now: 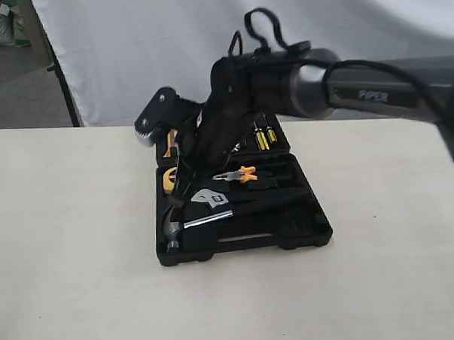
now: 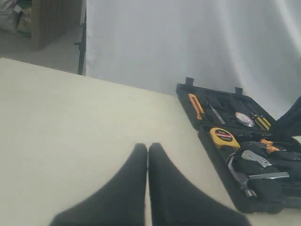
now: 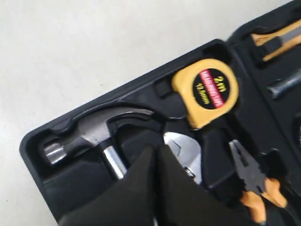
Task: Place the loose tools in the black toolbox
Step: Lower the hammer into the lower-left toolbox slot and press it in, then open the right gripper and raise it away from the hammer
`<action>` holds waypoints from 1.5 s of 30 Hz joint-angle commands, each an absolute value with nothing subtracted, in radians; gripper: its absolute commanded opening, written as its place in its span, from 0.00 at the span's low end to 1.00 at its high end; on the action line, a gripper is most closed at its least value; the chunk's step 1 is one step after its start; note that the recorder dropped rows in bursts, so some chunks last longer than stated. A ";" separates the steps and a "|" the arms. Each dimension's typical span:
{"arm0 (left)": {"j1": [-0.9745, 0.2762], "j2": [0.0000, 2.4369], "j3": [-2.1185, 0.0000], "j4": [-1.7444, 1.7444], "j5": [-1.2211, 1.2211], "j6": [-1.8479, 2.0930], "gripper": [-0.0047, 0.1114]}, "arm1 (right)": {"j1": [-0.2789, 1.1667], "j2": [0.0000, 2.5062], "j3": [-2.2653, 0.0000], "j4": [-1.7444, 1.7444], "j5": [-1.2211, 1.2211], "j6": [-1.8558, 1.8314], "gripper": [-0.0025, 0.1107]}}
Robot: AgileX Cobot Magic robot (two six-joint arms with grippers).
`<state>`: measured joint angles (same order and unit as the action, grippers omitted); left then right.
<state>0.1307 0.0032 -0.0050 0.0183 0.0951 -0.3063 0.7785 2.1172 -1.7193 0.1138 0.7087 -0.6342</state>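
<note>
The black toolbox lies open in the middle of the table. In its recesses rest a hammer, an adjustable wrench, orange-handled pliers, a yellow tape measure and yellow screwdrivers. My right gripper is shut with nothing visible between its fingers. It hangs just over the wrench, beside the hammer; in the exterior view the right gripper points down into the box. My left gripper is shut over bare table, left of the toolbox.
The right arm stretches in from the right above the box and hides part of the lid. An orange utility knife sits in the lid half. A white backdrop hangs behind the cream table.
</note>
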 commanded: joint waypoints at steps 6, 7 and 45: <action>0.156 0.000 -0.008 0.023 0.088 -0.311 0.05 | 0.718 2.174 -1.624 0.111 0.767 -0.590 0.02; 0.156 0.000 -0.008 0.023 0.088 -0.311 0.05 | 0.718 2.196 -1.600 0.111 0.751 -0.590 0.02; 0.156 0.000 -0.008 0.023 0.088 -0.311 0.05 | 0.710 2.243 -1.627 0.189 0.876 -0.486 0.02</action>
<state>0.1307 0.0032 -0.0050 0.0183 0.0951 -0.3063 0.7110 2.2406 -1.6616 0.2143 0.7844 -0.4890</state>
